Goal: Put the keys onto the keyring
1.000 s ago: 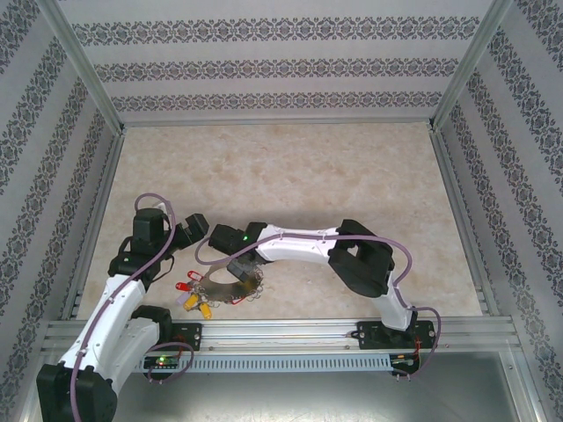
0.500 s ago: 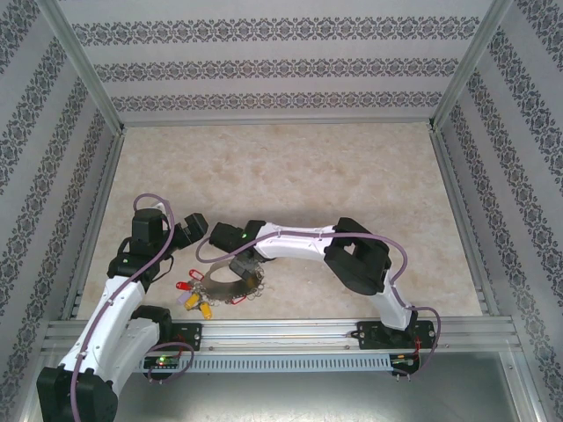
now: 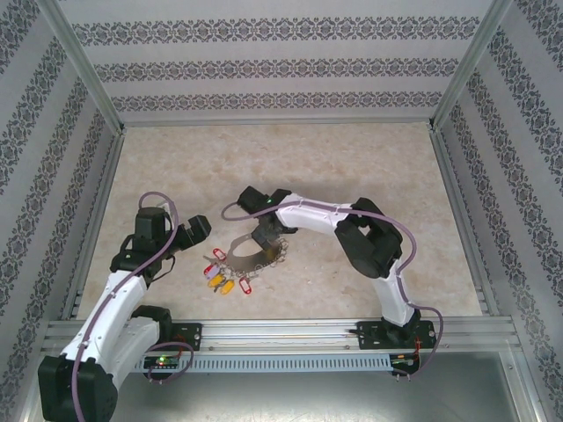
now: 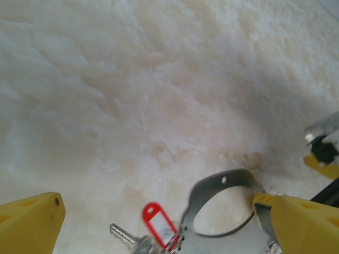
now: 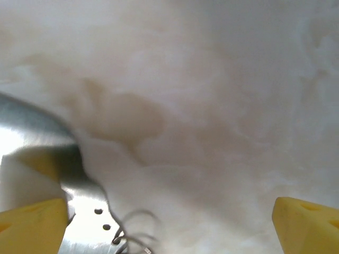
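The keyring (image 3: 251, 257) is a grey metal band loop lying on the pale marbled floor. Small silvery rings and the keys with red and yellow tags (image 3: 227, 283) hang off its near-left side. My right gripper (image 3: 264, 239) stands open right over the loop. In the right wrist view its left finger (image 5: 32, 222) sits against the band (image 5: 85, 211), and the band's edge lies between the open fingers, not gripped. My left gripper (image 3: 199, 234) is open just left of the loop. In the left wrist view the band (image 4: 212, 188), a red-tagged key (image 4: 158, 225) and the open gripper (image 4: 159, 203) show.
An aluminium rail (image 3: 281, 330) runs along the near edge close behind the keys. Patterned walls (image 3: 281, 66) and metal posts enclose the floor. Purple cables (image 3: 158, 198) loop over both arms. The far half of the floor (image 3: 290, 167) is bare.
The right arm has swung up and to the right, and the keyring with its keys has slid along with it, away from the near rail. The left gripper has hardly moved.
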`<state>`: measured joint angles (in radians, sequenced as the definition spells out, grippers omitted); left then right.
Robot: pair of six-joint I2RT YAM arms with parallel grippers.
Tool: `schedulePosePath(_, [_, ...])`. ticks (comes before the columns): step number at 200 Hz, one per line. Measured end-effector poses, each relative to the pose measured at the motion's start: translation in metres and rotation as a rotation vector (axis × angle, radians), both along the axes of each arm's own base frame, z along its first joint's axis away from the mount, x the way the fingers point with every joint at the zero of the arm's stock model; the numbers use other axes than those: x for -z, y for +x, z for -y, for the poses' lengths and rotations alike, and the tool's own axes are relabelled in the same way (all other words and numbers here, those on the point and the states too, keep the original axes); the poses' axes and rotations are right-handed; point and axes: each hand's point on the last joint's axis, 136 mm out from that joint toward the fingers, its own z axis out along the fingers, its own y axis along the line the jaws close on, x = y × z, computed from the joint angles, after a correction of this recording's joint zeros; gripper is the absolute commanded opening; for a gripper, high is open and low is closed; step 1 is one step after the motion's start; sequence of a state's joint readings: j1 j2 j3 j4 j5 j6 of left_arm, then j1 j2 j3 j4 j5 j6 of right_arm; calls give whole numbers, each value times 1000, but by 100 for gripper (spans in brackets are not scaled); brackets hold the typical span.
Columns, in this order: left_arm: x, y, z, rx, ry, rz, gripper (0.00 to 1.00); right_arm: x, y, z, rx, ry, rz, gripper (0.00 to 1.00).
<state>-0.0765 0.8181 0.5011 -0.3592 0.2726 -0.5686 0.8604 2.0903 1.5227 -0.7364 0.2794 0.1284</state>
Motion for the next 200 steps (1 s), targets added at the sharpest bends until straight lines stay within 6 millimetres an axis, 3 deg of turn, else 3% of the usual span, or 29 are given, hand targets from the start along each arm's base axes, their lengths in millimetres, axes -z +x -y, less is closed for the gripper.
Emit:
schedulePosePath(49, [13,2,10,54,3,-62,100,-6,29,30,57,1,11,98])
schedulePosePath(74, [11,3,22,109,5,-64,100,-30,24,27,36,50,44,98])
schedulePosePath(104, [10,1,34,163,8,-63,97,-76,-16,4,-55,206,70,98])
schedulePosePath(122, [9,-1,43,203,13,-59,90,-89,-50,-7,-94,333,29,96])
schedulePosePath(140, [7,-4,52,241,16,-54,81,-83,-83,-8,-94,423,-50,89])
schedulePosePath(165, [7,-8,62,283,19,-51,65,-55,-122,-5,-61,474,-184,73])
schedulePosePath(181, [7,-11,68,306,17,-51,54,-44,-135,-5,-33,485,-237,66])
schedulePosePath(200, [5,-14,74,326,10,-46,45,-43,-135,-14,-23,516,-248,56])
